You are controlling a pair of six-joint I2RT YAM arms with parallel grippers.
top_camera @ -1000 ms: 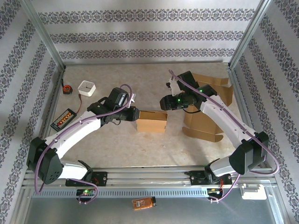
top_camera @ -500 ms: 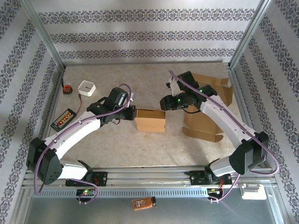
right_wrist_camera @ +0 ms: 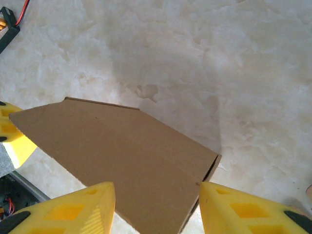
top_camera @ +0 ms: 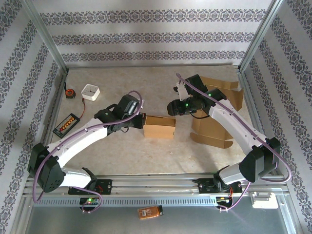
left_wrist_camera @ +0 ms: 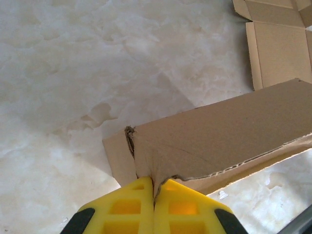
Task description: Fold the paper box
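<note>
Sees the paper box (top_camera: 159,126) near the centre of the table (top_camera: 122,151); pinches its 9 o'clock wall with the left gripper (left_wrist_camera: 155,187), closed fully on it; hangs the right gripper (right_wrist_camera: 156,189) at its 1 o'clock, half spread, gripping nothing.

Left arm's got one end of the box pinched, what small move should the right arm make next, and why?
Probably lower the right gripper to the paper box: its jaws stand open above and behind the box's right end, while the left gripper pinches the opposite edge.
</note>
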